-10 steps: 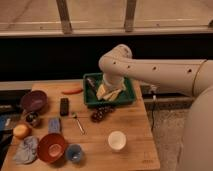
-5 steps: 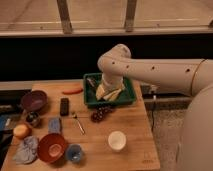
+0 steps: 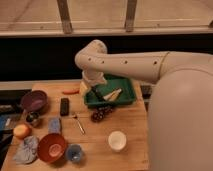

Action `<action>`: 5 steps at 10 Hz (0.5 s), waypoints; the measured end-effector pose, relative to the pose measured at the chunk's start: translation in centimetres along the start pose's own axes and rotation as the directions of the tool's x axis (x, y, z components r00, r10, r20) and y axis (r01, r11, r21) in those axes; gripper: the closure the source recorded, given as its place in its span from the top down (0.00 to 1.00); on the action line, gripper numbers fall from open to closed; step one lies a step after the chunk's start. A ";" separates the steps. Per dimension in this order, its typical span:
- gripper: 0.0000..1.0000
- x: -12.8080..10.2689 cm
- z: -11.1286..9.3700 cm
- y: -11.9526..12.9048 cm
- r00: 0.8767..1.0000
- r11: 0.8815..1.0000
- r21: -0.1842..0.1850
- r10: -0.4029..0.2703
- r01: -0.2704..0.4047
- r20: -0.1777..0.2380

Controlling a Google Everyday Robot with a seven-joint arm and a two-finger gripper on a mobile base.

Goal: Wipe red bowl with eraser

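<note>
Not started, by my read: the pincer [image 3: 98, 95] hangs over the left end of the green tray [image 3: 126, 90], and it's wide open. The eraser [image 3: 64, 106] lies flat on the tabletop [image 3: 132, 125] left of the tray, apart from the pincer. The red bowl [image 3: 52, 147] sits well away at the near edge beside the blue cup [image 3: 74, 152], so the pickup, carry and wipe are all left.

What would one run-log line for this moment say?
pincer: over green tray | eraser: on table, untouched | red bowl: apart from eraser
</note>
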 end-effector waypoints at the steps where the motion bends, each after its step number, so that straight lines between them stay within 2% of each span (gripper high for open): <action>1: 0.80 -2.6 0.4 2.6 0.998 0.998 -0.015 -0.059 0.059 0.009; 2: 0.80 -3.9 0.6 4.0 0.996 0.996 -0.029 -0.089 0.090 0.014; 3: 0.80 -5.7 0.9 6.9 0.987 0.986 -0.059 -0.157 0.158 0.024; 5: 0.80 -7.1 0.8 10.4 0.973 0.968 -0.101 -0.226 0.230 0.042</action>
